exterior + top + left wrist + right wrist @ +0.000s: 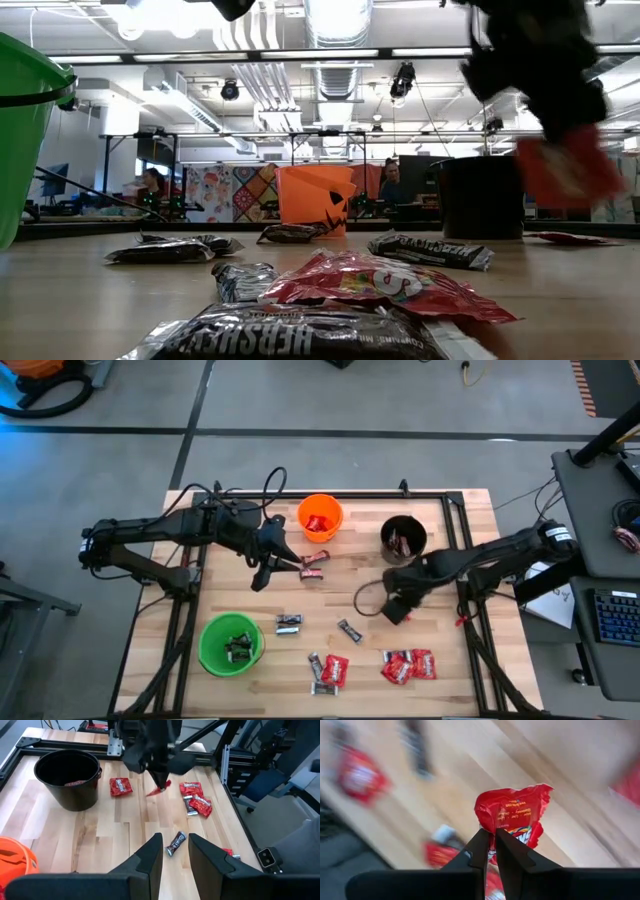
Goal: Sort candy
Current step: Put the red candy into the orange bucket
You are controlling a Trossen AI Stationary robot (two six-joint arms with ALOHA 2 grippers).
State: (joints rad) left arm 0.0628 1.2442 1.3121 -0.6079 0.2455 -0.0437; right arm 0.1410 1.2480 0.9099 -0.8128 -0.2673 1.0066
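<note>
My right hand (490, 851) pinches a red packet (512, 815) clear of the desk (470, 660) for carrying to a cup, while my left hand (174, 851) hangs nearly closed over a dark bar (175, 843).

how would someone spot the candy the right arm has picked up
Find the black cup on the wooden table, then the right tool beside it. Its closed fingers pinch a red packet, the only candy lifted off the wood.

The orange cup (320, 517) stands left of the black cup (404, 538); the green cup (231, 644) stands nearer the front-left corner.
</note>
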